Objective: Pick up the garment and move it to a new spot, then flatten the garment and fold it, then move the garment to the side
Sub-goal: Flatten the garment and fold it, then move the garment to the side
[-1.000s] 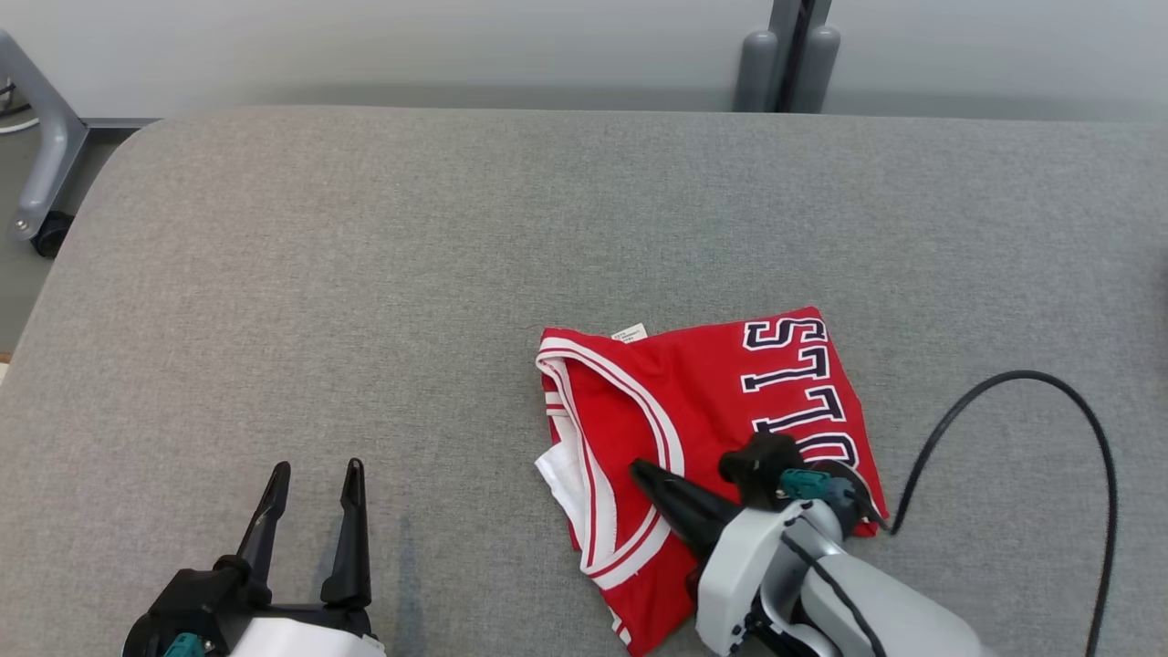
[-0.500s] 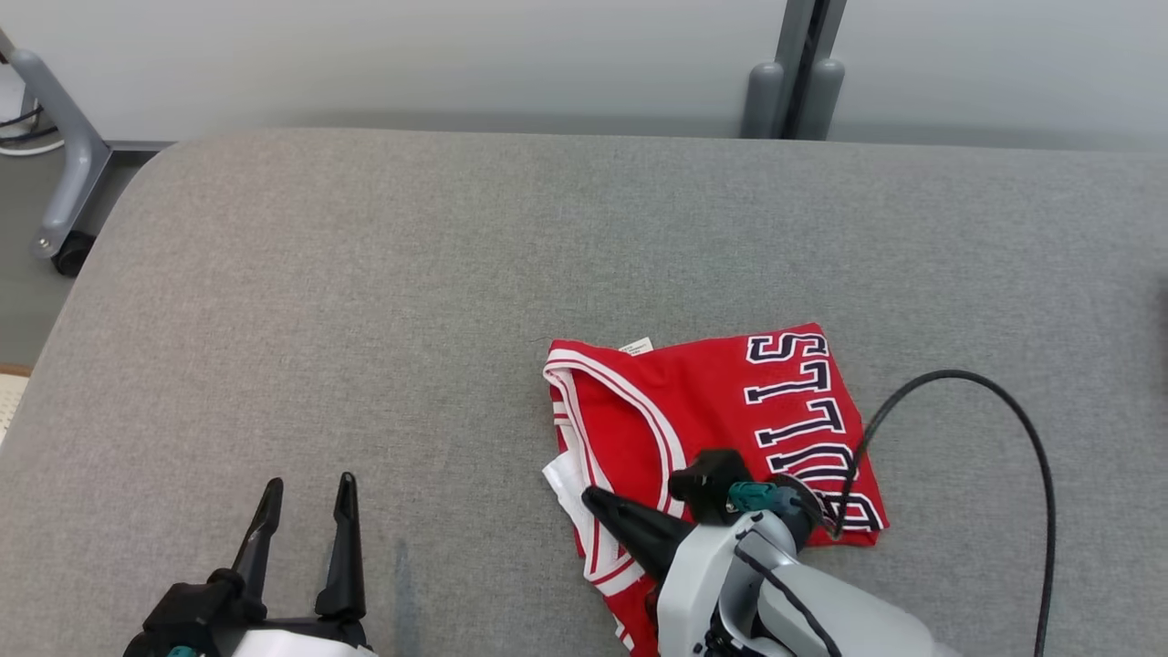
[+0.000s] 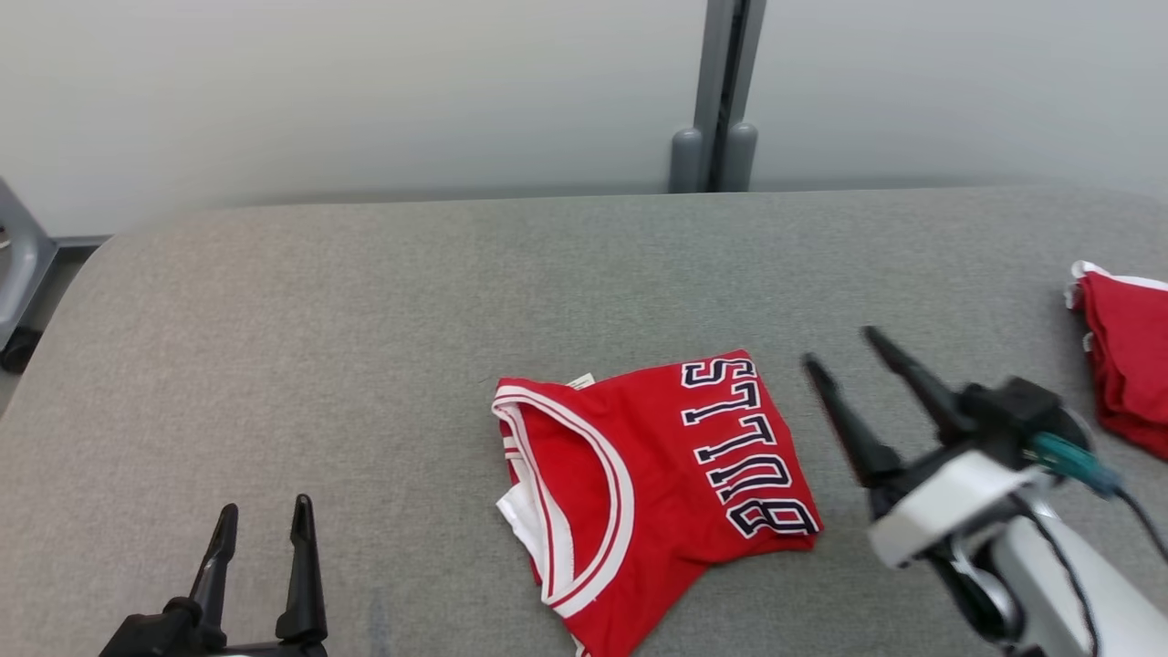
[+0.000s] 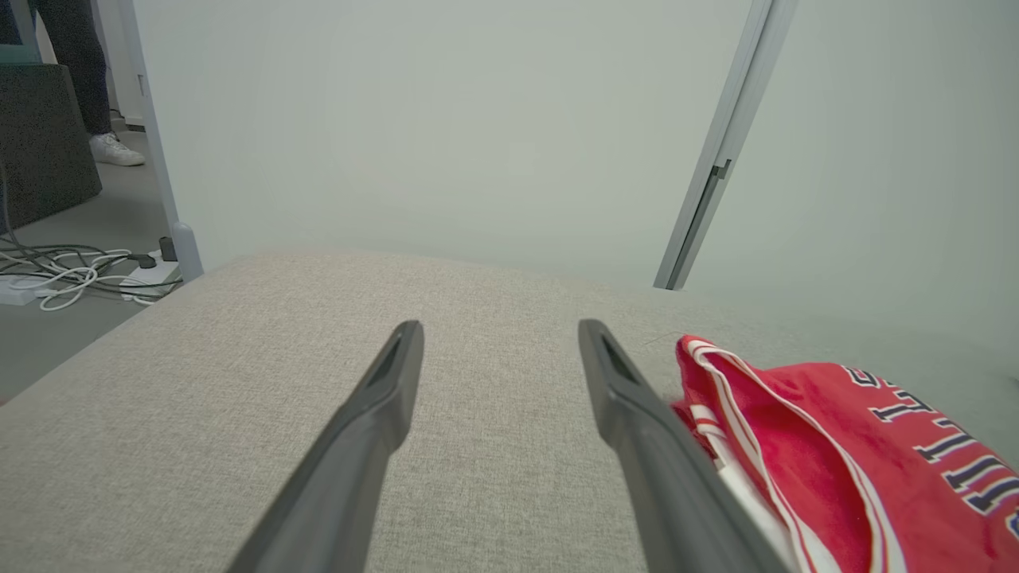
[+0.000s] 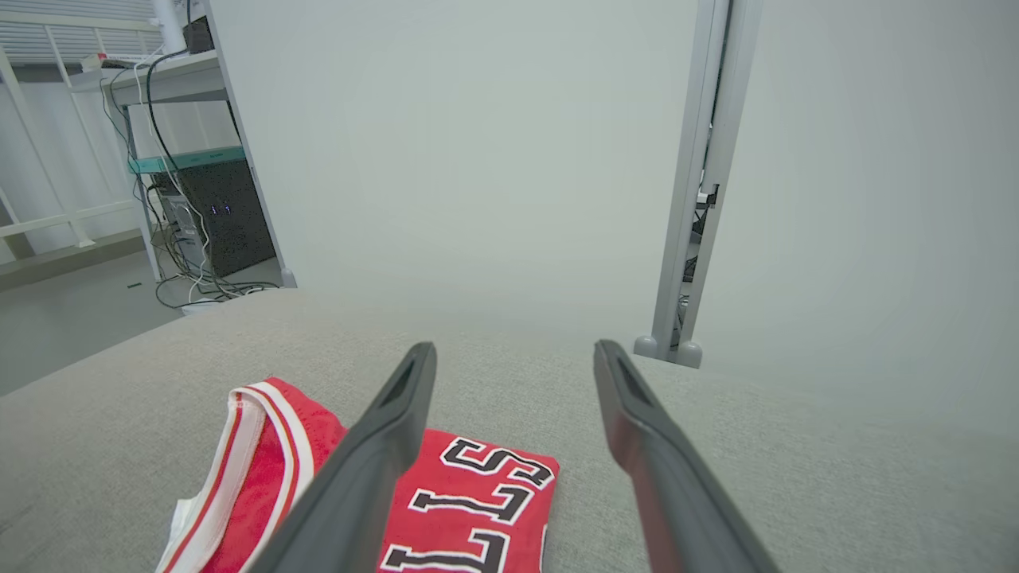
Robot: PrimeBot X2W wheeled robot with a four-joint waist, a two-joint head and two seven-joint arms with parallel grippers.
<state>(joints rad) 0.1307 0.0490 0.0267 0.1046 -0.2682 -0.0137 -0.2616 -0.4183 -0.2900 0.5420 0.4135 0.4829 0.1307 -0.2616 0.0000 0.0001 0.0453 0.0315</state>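
Folded red garment (image 3: 639, 474) lies flat on grey counter (image 3: 319, 319), middle of head view. Right gripper (image 3: 838, 347) just beside it on right, fingers spread, clear of garment. Left gripper (image 3: 265, 506) well apart at left, also spread. Second red cloth (image 3: 1127, 365) at counter's far right edge; grey post (image 3: 721, 91) behind counter

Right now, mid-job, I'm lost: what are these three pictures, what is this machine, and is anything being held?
This is a wheeled robot with two arms. The wide picture looks down from its head. The other two each look along one arm's own pair of dark fingers. The left gripper and right gripper are both open and hold nothing. On the grey padded surface, a folded red jersey lies between them, touched by neither. More red cloth lies at the far right edge.
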